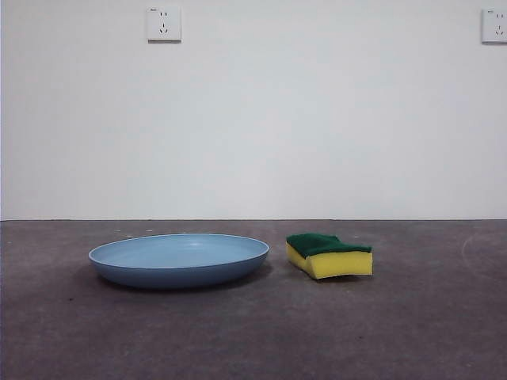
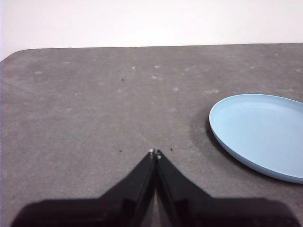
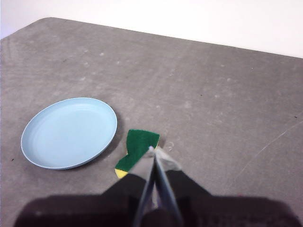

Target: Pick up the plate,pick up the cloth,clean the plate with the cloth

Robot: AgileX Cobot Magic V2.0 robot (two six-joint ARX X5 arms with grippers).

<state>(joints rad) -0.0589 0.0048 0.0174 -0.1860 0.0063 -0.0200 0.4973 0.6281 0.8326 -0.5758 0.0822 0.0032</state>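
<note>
Both arms wait high over the table (image 1: 253, 332); neither shows in the front view. Nearest in my wrist feeds are the pincers themselves. The left gripper (image 2: 155, 153) is clenched, tips meeting, nothing between them, hanging over bare table with the plate (image 2: 260, 135) off to one side and well apart. The right gripper (image 3: 152, 150) is likewise clenched and empty, its tips lined up above the sponge (image 3: 137, 147), which they partly hide. Farther out, from the front: the plate (image 1: 179, 259) sits flat, rim up, open face accessible; the sponge (image 1: 329, 254) lies just beside it, not touching, green scouring face up and yellow body on the table. I read this as a start layout: each item is nearest its own arm, so the left can take the plate by its raised rim and the right the sponge across its narrow sides. Nothing lifted yet. Next move, in my judgement, calls for both pincers to release before descending. The shallow rim may offer little purchase, so the plate could slide. Beyond: blank wall (image 1: 253, 119), two sockets (image 1: 163, 23).
</note>
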